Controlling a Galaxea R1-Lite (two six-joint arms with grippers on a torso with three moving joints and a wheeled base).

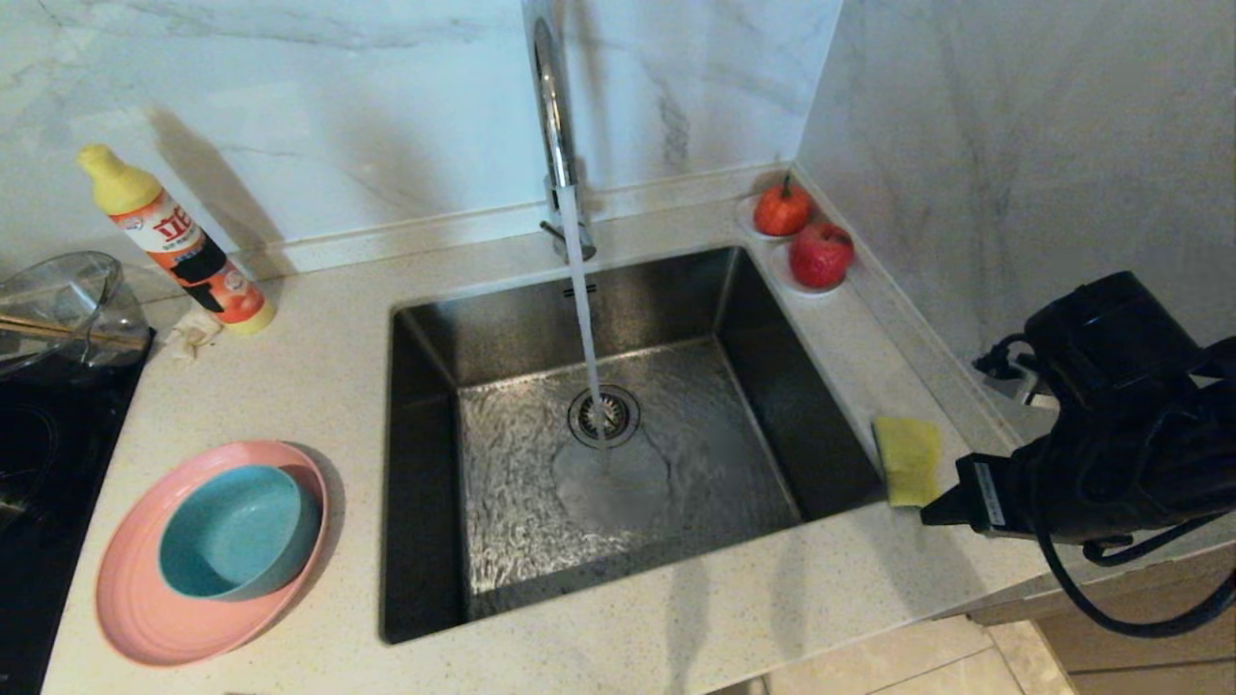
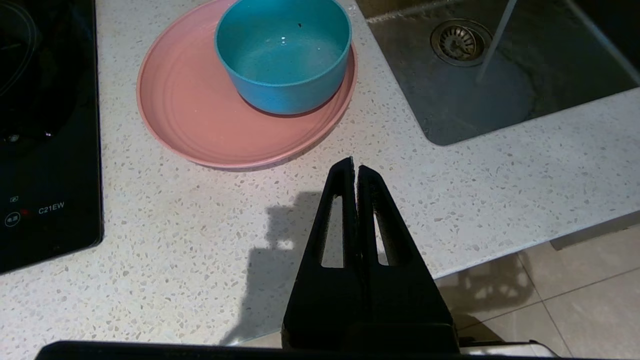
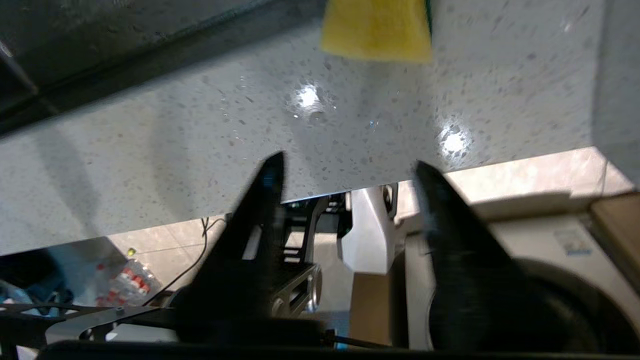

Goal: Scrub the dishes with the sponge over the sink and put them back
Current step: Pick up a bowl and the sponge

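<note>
Sponge pickup pending; dishes unwashed at left.

Right gripper (image 3: pixel 345 165), jaws spread and empty, hovers just near of the yellow foam sponge (image 1: pixel 908 459) on the speckled counter (image 1: pixel 676 618) right of the steel sink (image 1: pixel 425 483); next it must advance and straddle the sponge. Left gripper (image 2: pixel 354 167), fingers pressed together and empty, parked near the matte pink plate (image 1: pixel 135 598) carrying the teal bowl (image 1: pixel 237 531). Tap (image 1: pixel 552 106) running.

The head camera is looking steeply down on the sink (image 1: pixel 618 425) and surrounding table (image 1: pixel 319 347). The left wrist camera is hovering nearer, facing the plate (image 2: pixel 200 115), sharing sink and plate with it. The right wrist camera is skimming close toward the sponge (image 3: pixel 376 30).
</note>
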